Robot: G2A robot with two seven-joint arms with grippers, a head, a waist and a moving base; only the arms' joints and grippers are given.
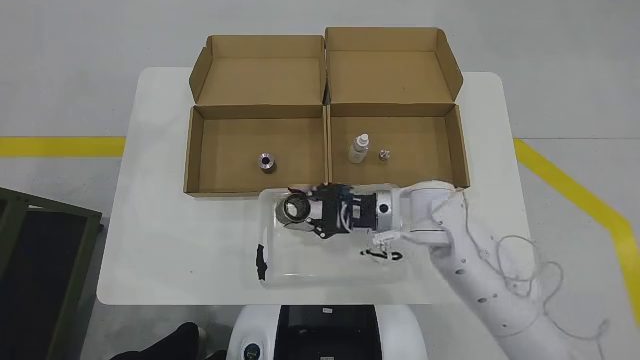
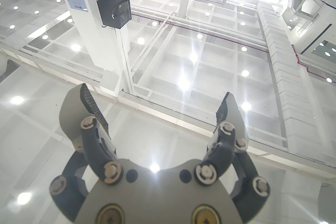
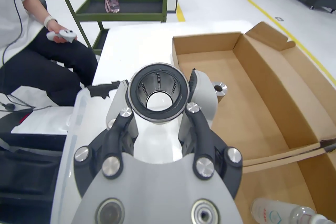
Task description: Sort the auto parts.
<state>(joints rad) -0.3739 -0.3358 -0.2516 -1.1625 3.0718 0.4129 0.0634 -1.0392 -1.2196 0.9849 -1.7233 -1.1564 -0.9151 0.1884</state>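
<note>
At the near edge of the white table, a clear plastic tray sits under the robot's right arm, which stretches across it from the right. Over the tray's far left corner, the right gripper clamps a ringed metal sleeve by its sides, the hollow bore facing the wrist camera, just short of the near wall of the left cardboard box. Beyond, that box holds one small round metal part on its floor. Touching it side by side, the right cardboard box contains a small white bottle and, just beside it, a tiny part. Both lids lie folded back on the far side. Elsewhere, the left gripper points at the ceiling, fingers spread wide, holding nothing.
</note>
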